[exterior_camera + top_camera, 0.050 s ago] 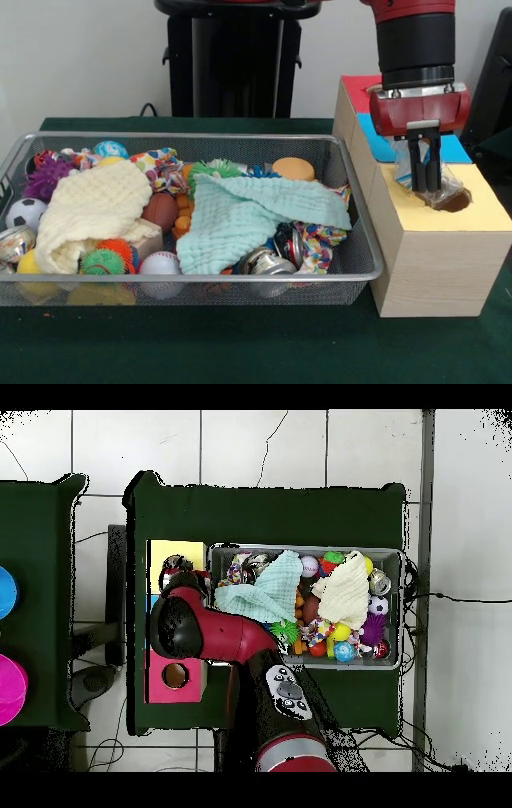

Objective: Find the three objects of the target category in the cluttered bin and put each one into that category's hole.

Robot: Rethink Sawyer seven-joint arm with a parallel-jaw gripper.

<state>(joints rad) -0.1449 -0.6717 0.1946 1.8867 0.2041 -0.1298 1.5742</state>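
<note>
My gripper (426, 188) hangs over the yellow end of the wooden box (436, 264), its fingertips just above the round hole (454, 202). It is shut on a crumpled, translucent plastic piece (408, 172) that hangs by the hole's left rim. In the overhead view the gripper (178, 570) sits over the box's yellow section (165, 554), and the arm (210, 634) hides the middle section. The wire bin (184, 137) holds a mint cloth (248, 212), a cream cloth (92, 208), crushed cans (268, 262), balls and rope toys.
The box also has a blue section (382, 144) and a red section (360, 90); the red one's hole (176, 675) shows from above. The bin (400, 609) stands close against the box. A soccer ball (26, 213), a baseball (160, 264) and a purple spiky toy (46, 174) lie among the clutter.
</note>
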